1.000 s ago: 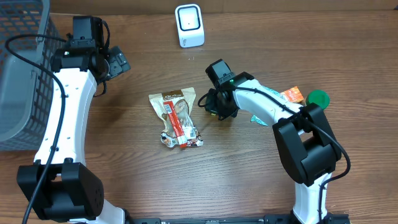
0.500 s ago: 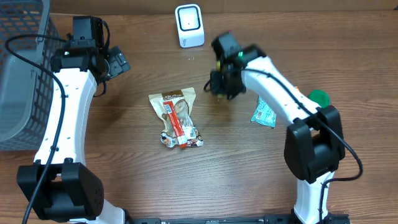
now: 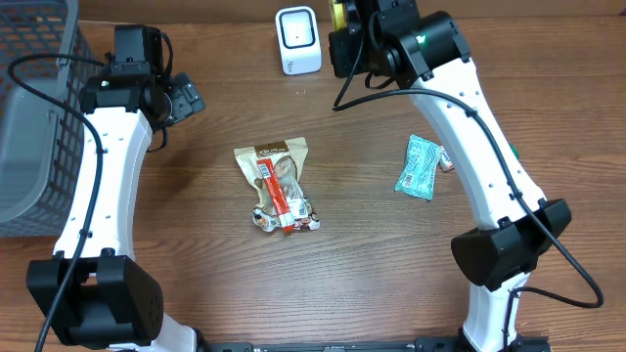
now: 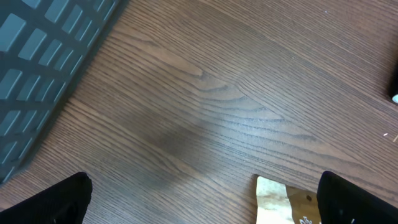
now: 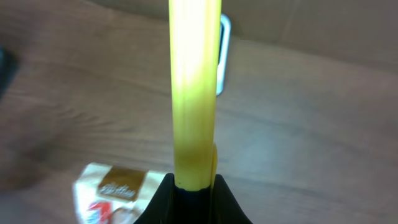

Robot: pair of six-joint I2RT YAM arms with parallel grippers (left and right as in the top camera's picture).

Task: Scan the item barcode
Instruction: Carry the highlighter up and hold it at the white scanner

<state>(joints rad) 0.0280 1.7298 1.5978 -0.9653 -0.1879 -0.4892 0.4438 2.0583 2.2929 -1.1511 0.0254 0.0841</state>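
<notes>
The table is brown wood with long dark lines in it. Soft light makes it shine a little. A grey basket sits at its left edge. A tan strip runs along the far edge.

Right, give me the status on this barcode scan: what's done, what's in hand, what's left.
Done: the right gripper has a yellow item clamped in its shut jaws, up off the table.
In hand: it holds the item beside the white scanner. Whether a scan has registered cannot be told.
Left: the snack packet and the teal packet lie on the table, not picked up. The left gripper hangs open, holding nothing.
</notes>
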